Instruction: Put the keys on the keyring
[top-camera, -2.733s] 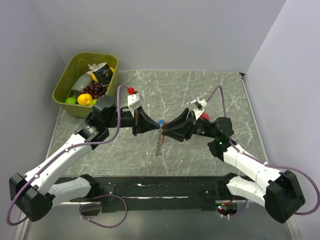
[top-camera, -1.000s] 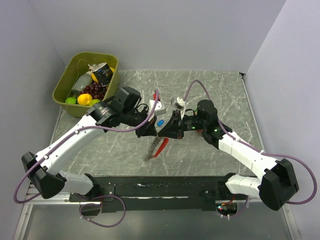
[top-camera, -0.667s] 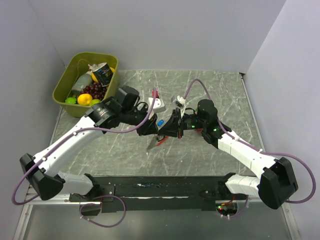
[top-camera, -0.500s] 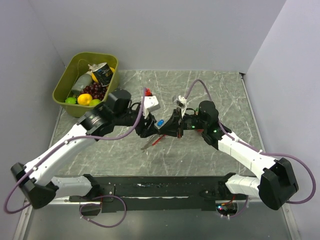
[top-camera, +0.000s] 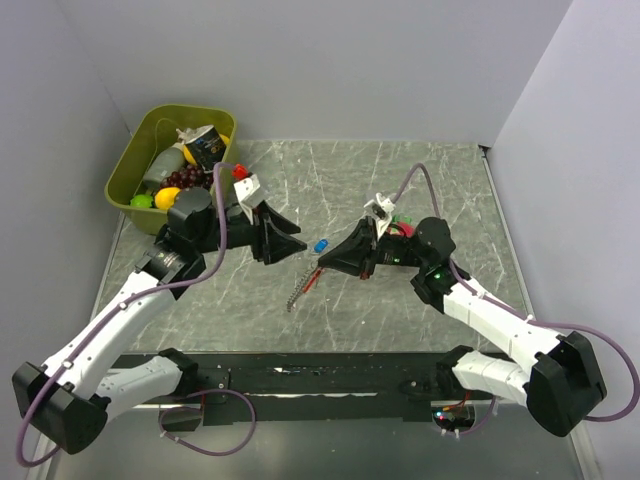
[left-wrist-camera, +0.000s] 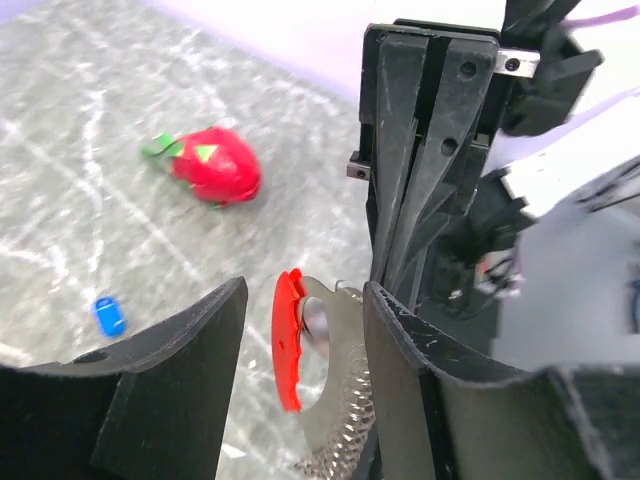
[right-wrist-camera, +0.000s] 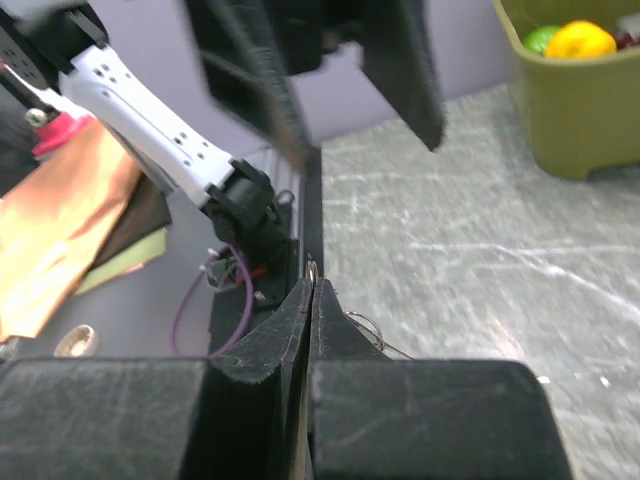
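Note:
The keyring, a red curved clip (top-camera: 313, 281) with a silvery chain (top-camera: 294, 298) dangling toward the table, hangs from my right gripper (top-camera: 324, 264), which is shut on its metal ring. In the right wrist view a thin ring edge (right-wrist-camera: 312, 268) sticks out above the closed fingertips of that gripper (right-wrist-camera: 310, 287). My left gripper (top-camera: 288, 246) stands open to the left of the clip, holding nothing. The left wrist view shows the clip (left-wrist-camera: 287, 340) beyond its spread fingers, apart from both. One blue-headed key (top-camera: 321, 244) (left-wrist-camera: 109, 315) lies on the table between the arms.
A green bin (top-camera: 124, 168) with toy fruit and a carton stands at the back left. A red toy fruit with a green top (left-wrist-camera: 212, 166) lies on the table behind the right wrist. The marble-patterned table (top-camera: 400, 170) has grey walls around it.
My left gripper has opened, let go of the keyring and drawn back to the left. The right gripper has closed on it and barely moved. The blue key has stayed put.

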